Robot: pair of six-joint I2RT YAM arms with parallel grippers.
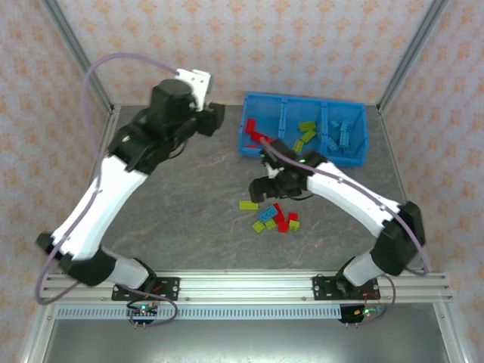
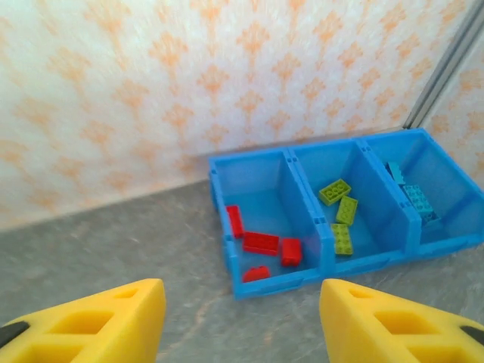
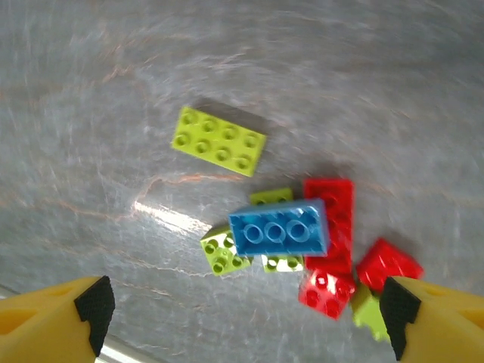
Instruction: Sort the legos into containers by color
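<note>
Low in the middle of the top view, loose legos [image 1: 276,218] lie clustered on the grey table [image 1: 189,197]: red, yellow-green and one blue. The right gripper [image 1: 261,190] hangs just above them, jaws spread wide and empty. At upper left, the left gripper [image 1: 215,118] has its jaws apart, holding nothing. At upper right, the blue bin [image 1: 302,97] holds red pieces in its left compartment, green in the middle and light blue on the right.

The blue bin [image 1: 344,158] sits at the worktop's [image 1: 189,204] back right, with red, yellow-green and light blue legos [image 1: 307,127] each in their own compartment. Loose legos [image 1: 278,219] lie mid-worktop just beside the right arm's [image 1: 355,198] tip. The left arm [image 1: 113,189] points toward the bin.
</note>
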